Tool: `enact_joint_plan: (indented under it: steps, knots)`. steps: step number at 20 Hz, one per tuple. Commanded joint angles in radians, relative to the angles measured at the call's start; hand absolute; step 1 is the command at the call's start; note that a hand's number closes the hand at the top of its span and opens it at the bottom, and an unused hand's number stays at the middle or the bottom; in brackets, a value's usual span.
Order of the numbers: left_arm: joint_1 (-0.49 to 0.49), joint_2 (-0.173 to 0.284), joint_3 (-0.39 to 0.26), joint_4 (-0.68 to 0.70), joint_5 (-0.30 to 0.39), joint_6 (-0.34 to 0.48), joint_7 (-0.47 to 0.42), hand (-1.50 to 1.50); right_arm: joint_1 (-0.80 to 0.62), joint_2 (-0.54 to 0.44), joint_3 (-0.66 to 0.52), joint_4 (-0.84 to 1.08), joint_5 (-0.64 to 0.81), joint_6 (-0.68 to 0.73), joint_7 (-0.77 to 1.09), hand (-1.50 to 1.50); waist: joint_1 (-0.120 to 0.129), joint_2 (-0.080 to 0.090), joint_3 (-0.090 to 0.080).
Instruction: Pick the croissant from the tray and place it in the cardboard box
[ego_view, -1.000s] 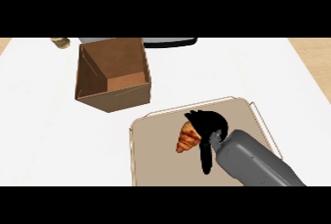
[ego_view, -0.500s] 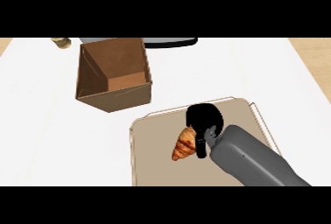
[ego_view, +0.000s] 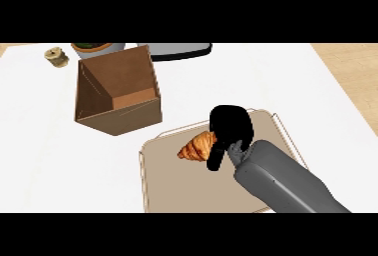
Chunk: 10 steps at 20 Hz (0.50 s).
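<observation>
since half a second ago the croissant (ego_view: 197, 146) sits a little further up and to the left over the tray (ego_view: 166, 190), and the right hand (ego_view: 229, 135) has gone with it, its grey forearm (ego_view: 284, 182) reaching in from the lower right edge. the hand lies against the croissant's right side, its black palm above and its thumb (ego_view: 218, 160) curling down past the pastry's lower end, so the fingers look curled round the croissant; most of them are hidden behind the palm. whether the croissant rests on the tray or is raised just off it cannot be told from this steep view. the beige tray with its thin raised rim lies on the white counter (ego_view: 66, 165). the open cardboard box (ego_view: 118, 97) stands up and to the left of the tray, apart from it, its mouth tilted toward the viewer. at the top edge a small round wooden item (ego_view: 55, 56) sits by a potted plant (ego_view: 94, 48), with a grey rounded object (ego_view: 181, 49) to their right.
</observation>
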Motion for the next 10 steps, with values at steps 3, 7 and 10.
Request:
enact_joint_plan:
  steps: [3,7,10]
  knots:
    - [-0.210,-0.035,0.044,-0.140,0.019,0.019,-0.125,0.00,-0.013,0.002,-0.015,-0.057,0.151,-0.145,0.146,1.50,-0.077,-0.028,-0.020]
    - [-0.199,-0.029,0.059,-0.144,0.027,0.017,-0.114,0.00,-0.073,0.014,-0.025,-0.116,0.241,-0.176,0.174,1.50,-0.097,-0.033,-0.021]
    - [-0.182,-0.032,0.056,-0.158,0.019,0.016,-0.139,0.00,-0.115,0.012,0.000,-0.166,0.335,-0.192,0.164,1.50,-0.070,-0.030,-0.019]
